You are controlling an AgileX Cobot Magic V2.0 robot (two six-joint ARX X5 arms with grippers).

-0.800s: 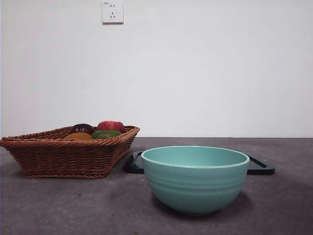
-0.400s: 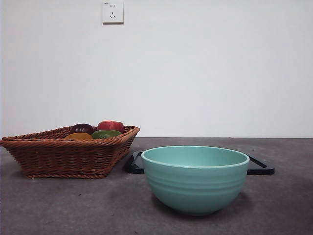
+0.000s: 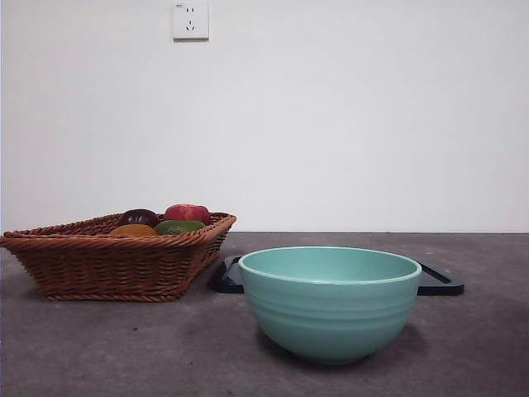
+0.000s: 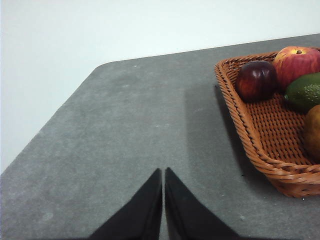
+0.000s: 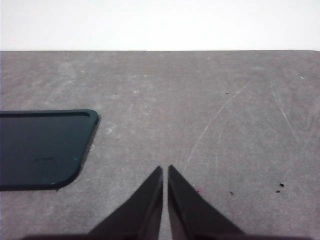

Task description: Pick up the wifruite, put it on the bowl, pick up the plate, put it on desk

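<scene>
Teal bowl point(image 3: 330, 302) empty (desk point(image 3: 124, 347) beneath)

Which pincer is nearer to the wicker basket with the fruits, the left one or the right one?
Left. The left pincer is beside the wicker basket, over bare desk. The right pincer sees only the black tray, no basket.

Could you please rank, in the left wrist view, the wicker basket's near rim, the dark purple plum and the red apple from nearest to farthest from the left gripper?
1. Brown wicker basket's near rim, closest to the left gripper.
2. Dark purple plum, inside the basket, farther back.
3. Red apple, just beyond the plum, by the far rim.
</scene>
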